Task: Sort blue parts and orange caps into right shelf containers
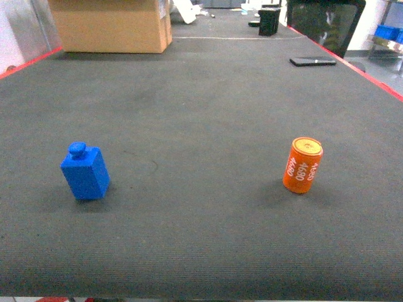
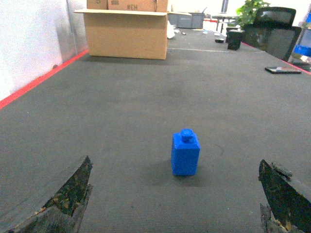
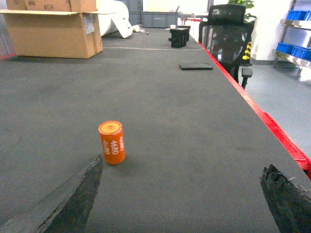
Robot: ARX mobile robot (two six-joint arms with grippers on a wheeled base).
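A: Arm pose?
B: Neither arm shows in the head view. Each wrist view shows only two dark, worn finger tips at the bottom corners. Left tool [image 2: 175, 204] sits low over the worktop [image 1: 208, 88], level and facing along it, fingers spread wide, nothing between them. Right tool [image 3: 180, 204] same: low, wide open, holding nothing.

A: Where's the task stuff?
B: Blue part [image 1: 85, 171] stands upright at lower left of the head view, stud on top. In the left wrist view it's just right of frame centre [image 2: 185, 152], ahead of the open fingers, not touching them. Orange cap [image 1: 303, 165] stands at right of centre in the head view, slightly tilted, white "4680" print down its side. In the right wrist view it's left of centre [image 3: 112, 142], near the left finger [image 3: 73, 199] but clear of it. The two pieces are well apart, both on the dark mat.

A: Counts?
B: One blue part, one orange cap. Two tools, both empty.

A: Bins?
B: Blue containers [image 3: 295, 14] on a shelf [image 3: 291, 56] at the upper right edge of the right wrist view, cropped by the frame; can't count them.

A: Rest of the worktop?
B: Cardboard box [image 1: 110, 24] upper left, a black phone-like slab [image 1: 312, 61] upper right, a small black object [image 1: 269, 20] at top, a black chair [image 3: 226, 34] beyond the red edge.
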